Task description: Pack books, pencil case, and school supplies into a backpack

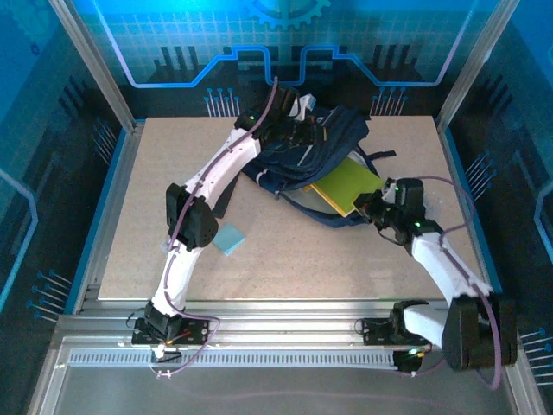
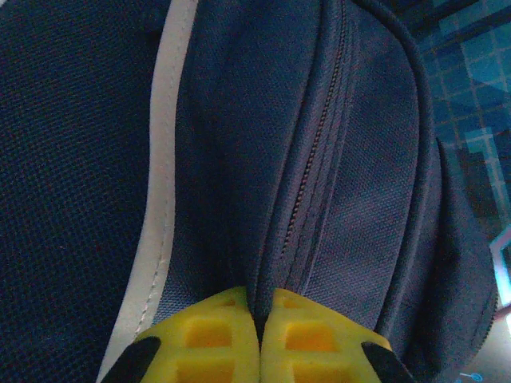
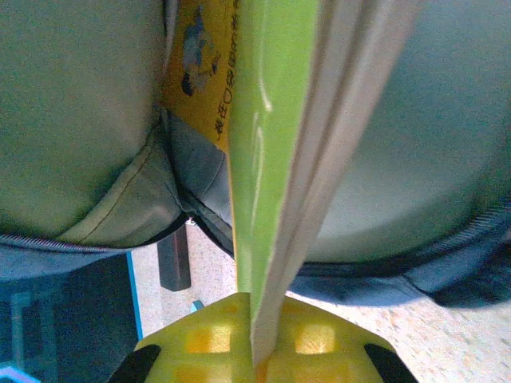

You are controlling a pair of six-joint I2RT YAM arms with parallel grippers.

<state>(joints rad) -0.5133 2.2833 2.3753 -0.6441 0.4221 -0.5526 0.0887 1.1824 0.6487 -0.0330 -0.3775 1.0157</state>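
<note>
Right wrist view: at the bottom, the right gripper pinches the thin, shiny lime-green book. The left gripper squeezes cloth of the dark blue backpack.

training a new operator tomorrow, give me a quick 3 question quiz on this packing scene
1. True or false: the light-blue pad lies on the table, outside the backpack.
2. What is the right gripper shut on? A the light-blue pad; B the lime-green book; C nothing.
3. Fill in: the left gripper is shut on the fabric of the ____, beside a zip.

Key: 1 true; 2 B; 3 backpack.
</note>
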